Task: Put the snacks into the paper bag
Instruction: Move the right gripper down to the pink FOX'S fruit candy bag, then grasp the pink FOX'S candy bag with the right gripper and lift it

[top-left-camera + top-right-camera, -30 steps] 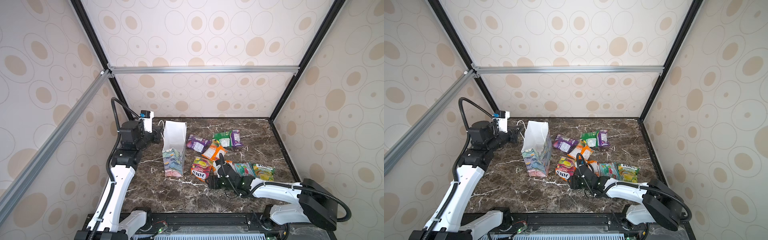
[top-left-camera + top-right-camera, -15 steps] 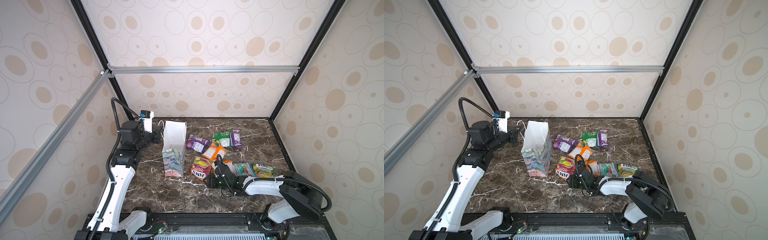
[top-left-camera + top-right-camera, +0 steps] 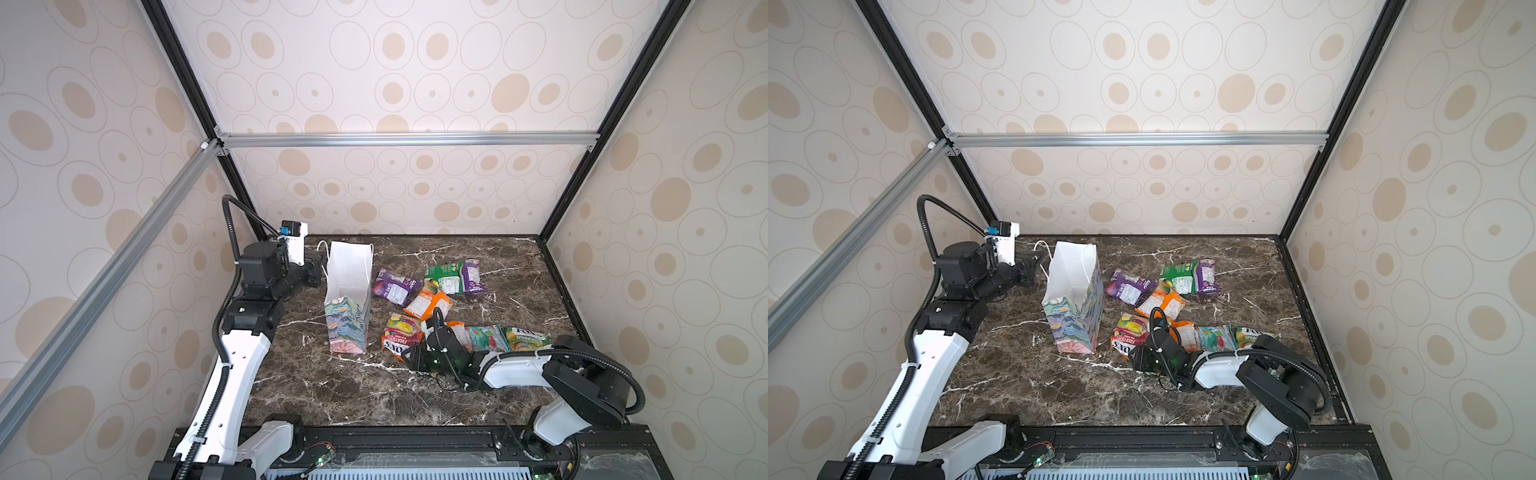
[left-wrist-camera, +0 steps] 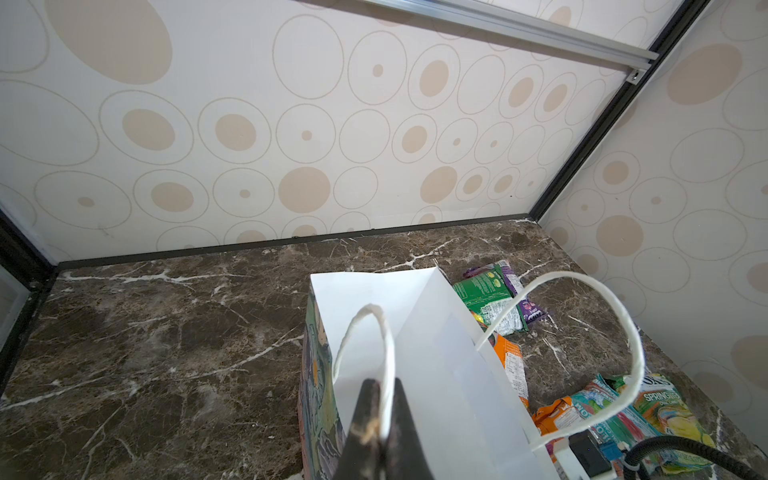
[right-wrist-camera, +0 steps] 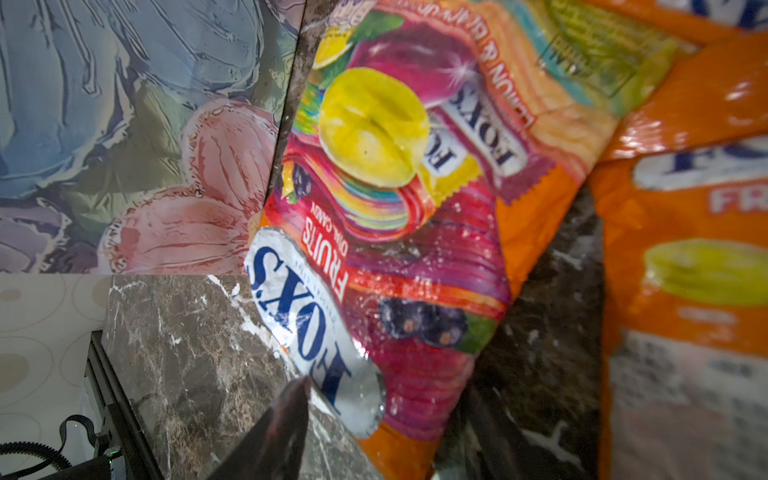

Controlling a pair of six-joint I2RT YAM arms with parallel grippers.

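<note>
The paper bag (image 3: 348, 316) (image 3: 1073, 316) stands upright and open-mouthed on the marble, white inside (image 4: 436, 353), floral outside. My left gripper (image 4: 380, 392) (image 3: 322, 268) is shut on its near cord handle (image 4: 386, 332). Right of the bag lie several snacks: purple (image 3: 392, 286), green (image 3: 446, 278), orange (image 3: 428, 303), teal (image 3: 486, 336) and yellow-green (image 3: 525, 336) packets. Nearest the bag is a red-orange FOX'S fruits packet (image 3: 401, 334) (image 5: 395, 232). My right gripper (image 3: 411, 357) (image 5: 386, 411) lies low on the table, open, with that packet's near end between its fingers (image 5: 291, 411).
Patterned walls close in the dark marble table (image 3: 332, 386) at the back and both sides. A black rail (image 3: 415, 436) runs along the front edge. The right arm's white link (image 3: 515, 370) lies low across the front right. Bare marble shows in front of the bag.
My right gripper has slid a little left toward the FOX'S fruits packet and its jaws have narrowed slightly; the right arm's elbow has swung inward. The left arm and bag are unmoved.
</note>
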